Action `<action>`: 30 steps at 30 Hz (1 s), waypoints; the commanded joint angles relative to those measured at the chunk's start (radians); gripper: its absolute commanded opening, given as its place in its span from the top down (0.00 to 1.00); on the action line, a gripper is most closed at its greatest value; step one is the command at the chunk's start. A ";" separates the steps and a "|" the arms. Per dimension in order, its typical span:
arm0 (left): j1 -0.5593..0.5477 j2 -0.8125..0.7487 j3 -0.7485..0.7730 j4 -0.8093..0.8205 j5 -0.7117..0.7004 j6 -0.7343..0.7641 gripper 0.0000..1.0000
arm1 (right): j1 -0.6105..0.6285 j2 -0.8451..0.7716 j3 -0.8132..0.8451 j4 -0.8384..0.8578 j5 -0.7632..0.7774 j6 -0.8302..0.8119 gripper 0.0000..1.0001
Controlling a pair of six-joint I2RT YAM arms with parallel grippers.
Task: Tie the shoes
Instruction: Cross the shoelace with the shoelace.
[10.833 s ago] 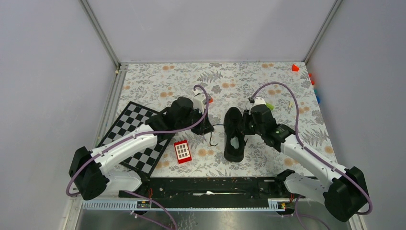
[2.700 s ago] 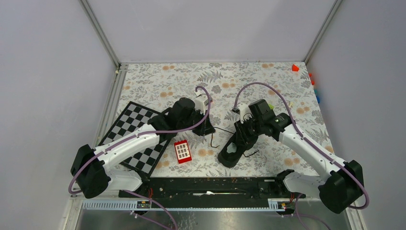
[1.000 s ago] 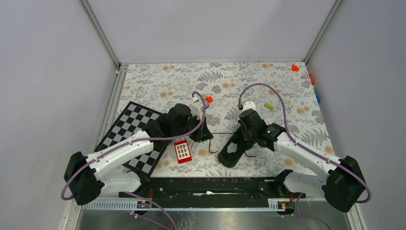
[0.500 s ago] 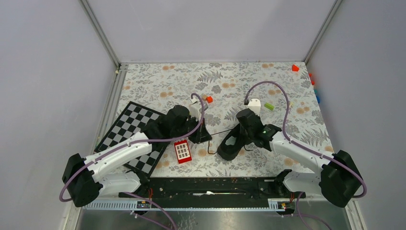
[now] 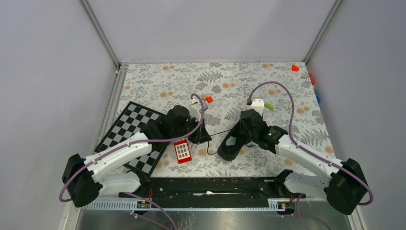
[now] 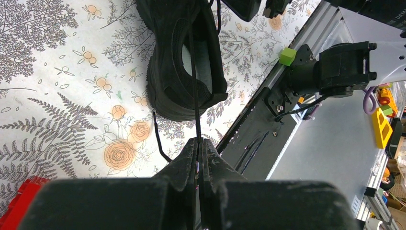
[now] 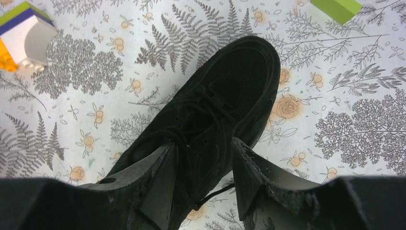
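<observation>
The black shoe lies slanted on the flowered mat, toe toward the far right, its pale insole showing. A thin black lace runs taut from its opening to my left gripper, which is shut on it just left of the shoe. A second lace end curls loose on the mat. My right gripper hovers open over the laced middle of the shoe, with a lace loop lying between its fingers. In the top view the left gripper and right gripper flank the shoe.
A chessboard lies to the left with a red keypad block beside it. A green block sits right of the shoe, a small red block behind the left gripper, another red block at the far right corner. The black base rail runs along the near edge.
My right gripper has gone from shut to open above the shoe's laces. The shoe has swung a little, its heel shifting left. The left gripper keeps its hold on the lace.
</observation>
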 commanded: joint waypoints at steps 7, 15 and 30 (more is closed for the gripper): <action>-0.004 -0.027 0.020 0.014 0.012 0.024 1.00 | -0.001 -0.036 0.039 -0.083 -0.090 -0.027 0.47; -0.004 -0.027 0.023 0.010 0.009 0.029 1.00 | -0.068 -0.129 0.048 -0.101 -0.237 -0.009 0.42; -0.003 -0.017 0.029 0.005 0.007 0.037 1.00 | -0.226 -0.200 -0.082 -0.003 -0.509 0.086 0.66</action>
